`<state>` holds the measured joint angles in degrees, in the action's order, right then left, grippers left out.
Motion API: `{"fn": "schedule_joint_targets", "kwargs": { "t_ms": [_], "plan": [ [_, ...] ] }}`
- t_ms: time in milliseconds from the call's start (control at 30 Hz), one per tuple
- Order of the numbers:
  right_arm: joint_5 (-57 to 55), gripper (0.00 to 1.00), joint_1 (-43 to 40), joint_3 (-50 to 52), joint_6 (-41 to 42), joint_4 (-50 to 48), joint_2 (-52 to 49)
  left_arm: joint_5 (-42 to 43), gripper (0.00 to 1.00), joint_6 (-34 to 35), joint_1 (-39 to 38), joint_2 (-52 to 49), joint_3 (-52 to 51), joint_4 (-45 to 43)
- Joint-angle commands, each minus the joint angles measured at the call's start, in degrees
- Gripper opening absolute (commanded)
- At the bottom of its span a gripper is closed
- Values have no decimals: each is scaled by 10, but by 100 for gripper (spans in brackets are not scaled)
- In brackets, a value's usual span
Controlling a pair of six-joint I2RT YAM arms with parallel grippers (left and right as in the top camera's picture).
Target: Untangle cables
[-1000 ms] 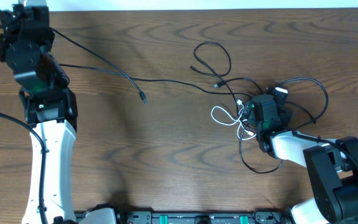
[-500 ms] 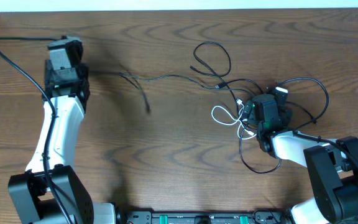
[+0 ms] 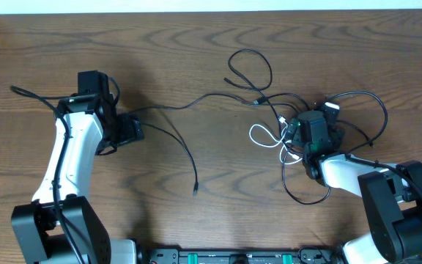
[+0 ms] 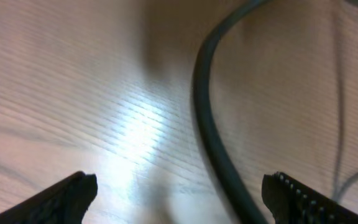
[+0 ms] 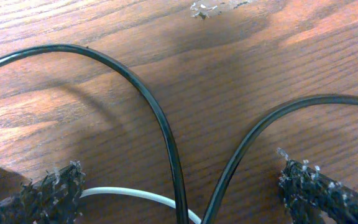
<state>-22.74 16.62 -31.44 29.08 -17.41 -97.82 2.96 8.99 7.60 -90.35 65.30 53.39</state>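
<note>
Tangled cables (image 3: 258,99) at right centre of the overhead frame, one black strand (image 3: 191,158) trailing to lower middle, left gripper (image 3: 132,130) spread wide at centre left, right gripper (image 5: 185,186) spread over the tangle

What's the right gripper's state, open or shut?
Open: right gripper fingertips stand wide apart in its wrist view; black cables lie unpinched between them.

Two arms (image 3: 68,161), one white cable (image 5: 135,195), several tangled black cables (image 5: 164,127)
</note>
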Motion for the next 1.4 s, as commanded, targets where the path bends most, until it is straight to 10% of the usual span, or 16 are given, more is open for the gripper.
{"fn": "schedule_joint_targets", "kwargs": {
  "t_ms": [0, 600, 867, 1233, 1333, 1367],
  "plan": [
    [28, 99, -5, 9, 9, 9, -17, 68, 90, 78, -1, 0, 2, 76],
    [28, 99, -5, 9, 9, 10, -17, 553, 90, 278, -1, 0, 2, 203],
    [28, 99, -5, 9, 6, 10, -17, 522, 98, 293, -1, 0, 2, 214],
    [155, 98, -5, 9, -73, -15, 9, 98, 98, 293, -1, 0, 2, 42],
    [227, 59, -5, 9, -101, -24, 66, 40, 98, 293, -1, 0, 2, 32],
    [243, 8, -5, 9, -101, -17, 103, 40, 98, 293, -1, 0, 2, 29]
  ]
}}
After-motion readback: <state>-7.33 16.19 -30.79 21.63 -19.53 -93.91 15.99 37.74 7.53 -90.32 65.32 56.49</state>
